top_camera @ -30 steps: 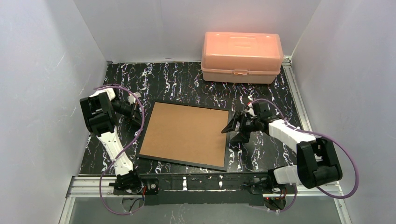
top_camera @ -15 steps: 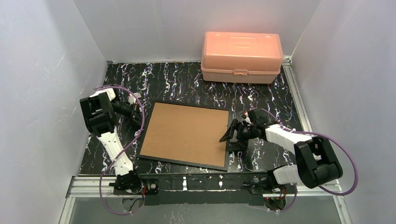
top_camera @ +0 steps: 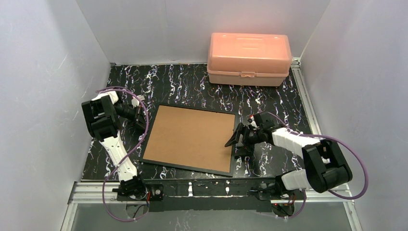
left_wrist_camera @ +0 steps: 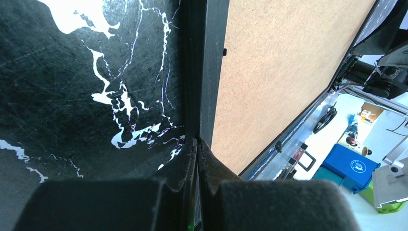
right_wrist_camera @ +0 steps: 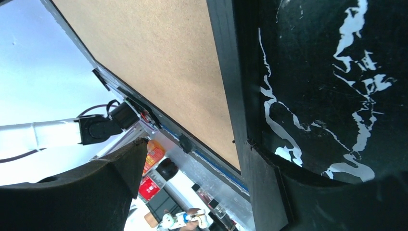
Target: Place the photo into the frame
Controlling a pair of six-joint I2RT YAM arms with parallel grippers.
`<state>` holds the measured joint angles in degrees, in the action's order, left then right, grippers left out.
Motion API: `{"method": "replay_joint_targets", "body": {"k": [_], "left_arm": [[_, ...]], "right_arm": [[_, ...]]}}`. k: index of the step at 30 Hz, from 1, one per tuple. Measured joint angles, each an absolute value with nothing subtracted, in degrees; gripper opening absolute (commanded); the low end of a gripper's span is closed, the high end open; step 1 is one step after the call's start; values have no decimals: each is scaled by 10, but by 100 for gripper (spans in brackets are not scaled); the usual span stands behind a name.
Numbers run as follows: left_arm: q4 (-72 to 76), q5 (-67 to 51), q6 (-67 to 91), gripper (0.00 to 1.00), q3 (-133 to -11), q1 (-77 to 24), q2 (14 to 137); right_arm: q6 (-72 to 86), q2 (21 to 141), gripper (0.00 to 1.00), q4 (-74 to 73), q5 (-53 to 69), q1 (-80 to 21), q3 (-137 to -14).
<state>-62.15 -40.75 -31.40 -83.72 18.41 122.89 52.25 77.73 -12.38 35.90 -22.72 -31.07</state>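
The thin black rectangular picture frame (top_camera: 190, 139) is seen lying face down in the middle of the black white-veined table top (top_camera: 192, 82), with its brown fibreboard back (top_camera: 192, 132) turned upward. The photo is not visible in any view, and whether it is under that board cannot be told. The frame's right rim is straddled by the right gripper (top_camera: 236, 137), whose jaws are spread wide and hold nothing; in the wrist view one finger is placed over the board and the other over the bare table beside the rim (right_wrist_camera: 195, 143). At the opposite rim, the left gripper (top_camera: 143, 111) is pressed fully shut on nothing, its tips set just at the frame's left edge (left_wrist_camera: 197, 142); contact cannot be confirmed. A pink plastic lidded box (top_camera: 249, 57) is set well apart at the far edge. Trouble is likely if the outer finger catches the rim's side instead of passing beneath it: the frame would be shoved across the smooth table. The thin rim could also be pinched poorly and dropped, and the glass jarred.
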Motion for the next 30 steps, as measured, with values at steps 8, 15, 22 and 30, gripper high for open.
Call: {"method": "replay_joint_targets", "body": {"k": [8, 15, 22, 30], "left_arm": [[-622, -409, -315, 0, -834, 183, 1229], [-624, -410, -315, 0, -832, 183, 1229], [-624, -410, -315, 0, -832, 183, 1229], [-624, -410, -315, 0, -832, 183, 1229]], "right_arm": [[494, 770, 81, -167, 336, -234, -339], [480, 767, 81, -195, 332, -234, -359], [490, 771, 81, -173, 334, -234, -355], [513, 784, 80, -128, 345, -237, -328]]}}
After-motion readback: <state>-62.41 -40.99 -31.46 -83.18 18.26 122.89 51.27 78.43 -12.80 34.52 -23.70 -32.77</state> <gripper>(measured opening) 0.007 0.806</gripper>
